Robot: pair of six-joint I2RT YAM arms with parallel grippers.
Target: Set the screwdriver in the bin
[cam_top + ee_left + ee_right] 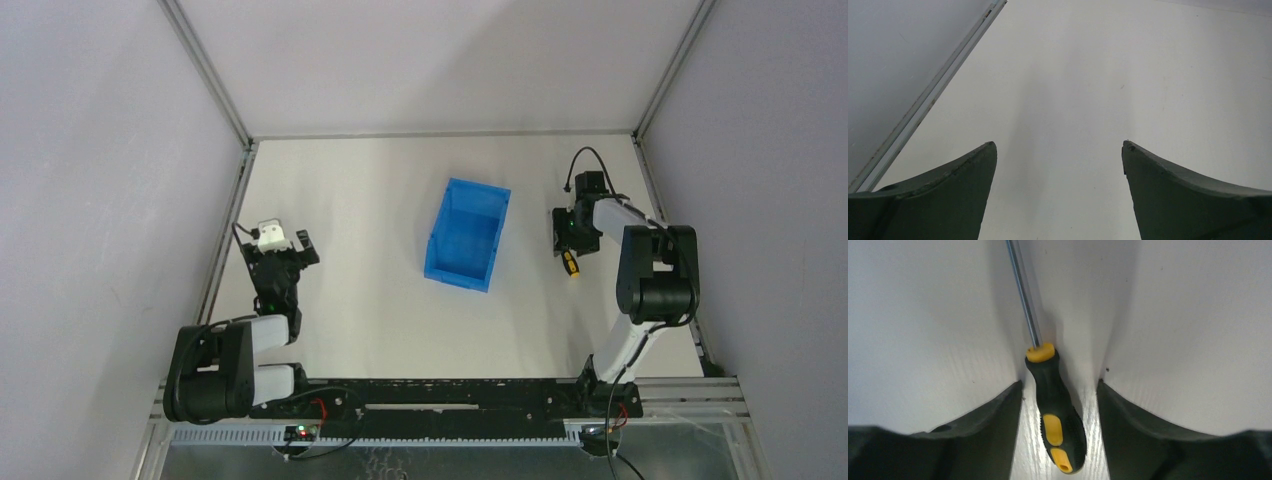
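Between the right fingers, the screwdriver points straight away.

1. Here's the left arm: white shells over the links, with chunky black joint housings low down.
2. On its black wrist there's a white boxy block, and a thin black wire runs beside it.
3. The left gripper has two dark grey-green fingers, broad at the root and curving like horns to blunt tips, with slightly scuffed edges.
4. The right arm follows the same scheme: white links, round black motor housings.
5. A black cable loops off its wrist.
6. The right gripper has matching matte dark fingers.
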